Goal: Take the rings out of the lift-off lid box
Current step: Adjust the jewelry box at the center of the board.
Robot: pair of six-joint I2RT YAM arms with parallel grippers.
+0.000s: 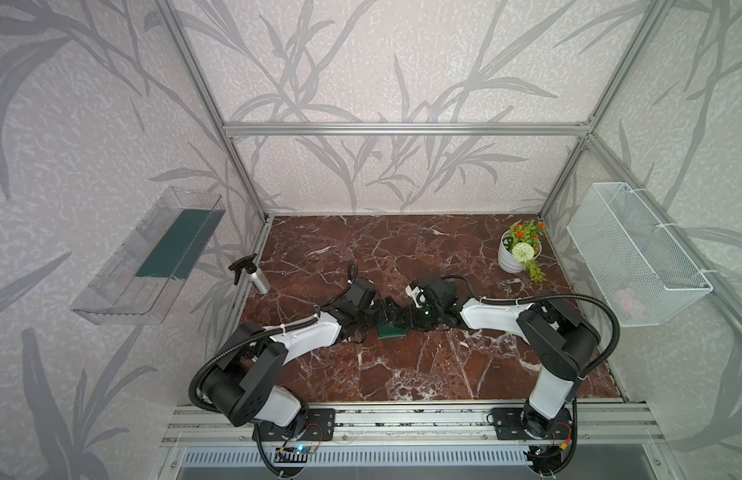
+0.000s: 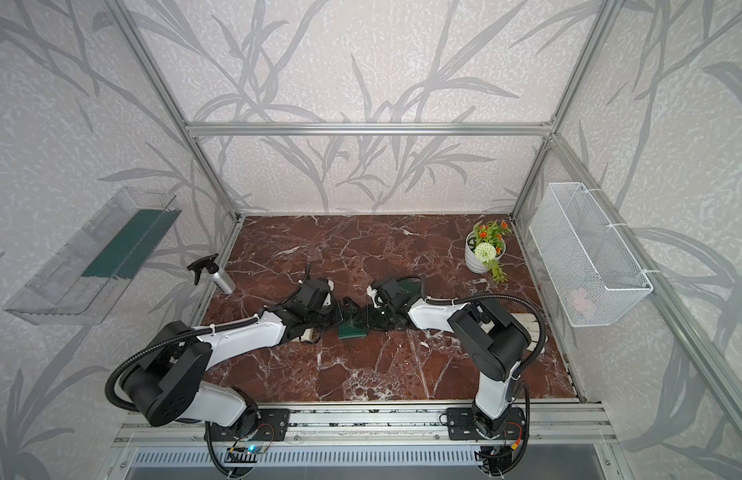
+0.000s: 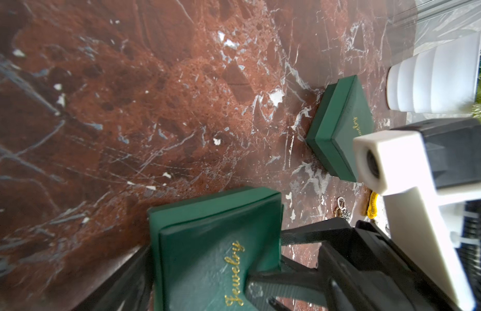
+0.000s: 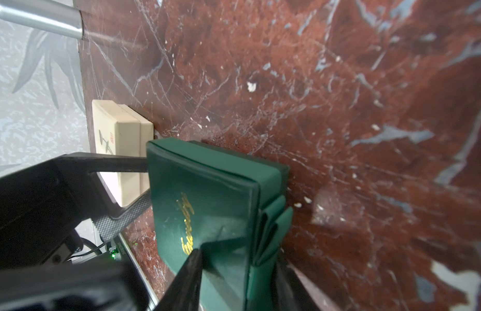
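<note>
Your two arms meet at the middle of the red marble table (image 1: 402, 374), both working on the green Jewelry box (image 3: 207, 242). Your left gripper (image 4: 147, 180) has its fingers (image 4: 126, 215) spread wide with the box between them and pressed against its sides, so it is clamped on the box. Your right gripper (image 4: 239, 255) comes in from the opposite side. One of its fingers lies across the gold-lettered top of the lid (image 4: 207, 194) and the other sits at the box's side edge, but you cannot tell whether they are pinching. The lid is on, a little askew on the base, and the inside is hidden. The rings (image 3: 341, 202) lie on bare marble outside any box, between the held box and a second green box (image 3: 339, 126) that stands closed. They are just beside a small yellow object (image 3: 372, 207). A cream box (image 4: 118, 134) sits just beyond the held box, on the left arm's side. A spray bottle (image 1: 255, 276) lies near the table's left edge, and a white flower pot (image 1: 511, 259) stands towards the far right corner.
</note>
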